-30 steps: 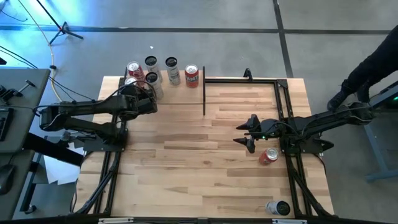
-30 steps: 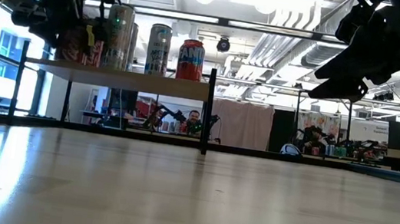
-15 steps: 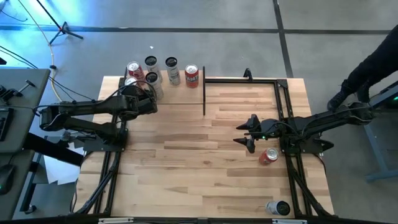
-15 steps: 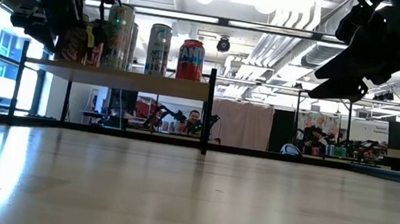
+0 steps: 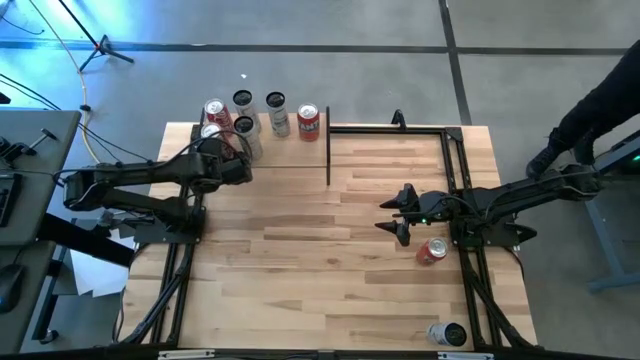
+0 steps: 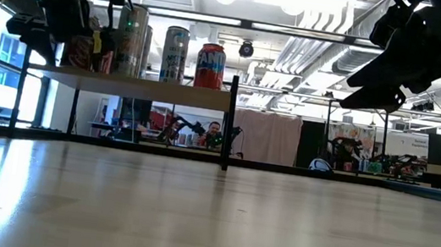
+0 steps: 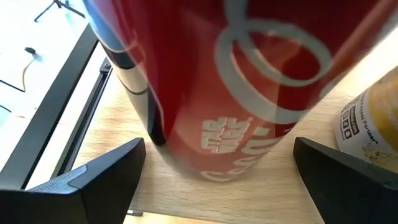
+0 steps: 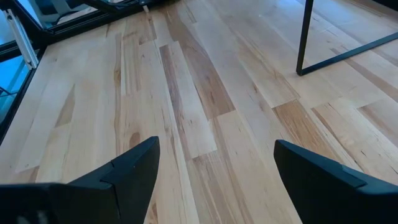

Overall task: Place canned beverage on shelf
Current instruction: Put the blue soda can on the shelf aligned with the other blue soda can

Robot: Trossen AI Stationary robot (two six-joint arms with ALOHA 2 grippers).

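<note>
- Now left gripper [image 7: 211, 168] at upper left of high view, fingers spread wide either side of red can [image 7: 230, 81], not clamping it: released
- Red can stands on shelf [image 6: 136, 85], upper left in low view, beside other cans incl. yellow-label can [image 7: 373, 118]
- Handling guess: rigid thin metal, smooth and slippery, dents if squeezed hard; likely weighty if full; best taken across mid-body, fingers on opposite sides
- Long axis vertical, can upright, top up
- Right gripper [image 5: 398, 216] waits right of centre in high view, fingers apart, nothing between them
- Another red can [image 5: 432, 250] stands upright on tabletop [image 5: 320, 260] just beside right arm, axis vertical; one more can [image 5: 447, 334] at lower right
</note>
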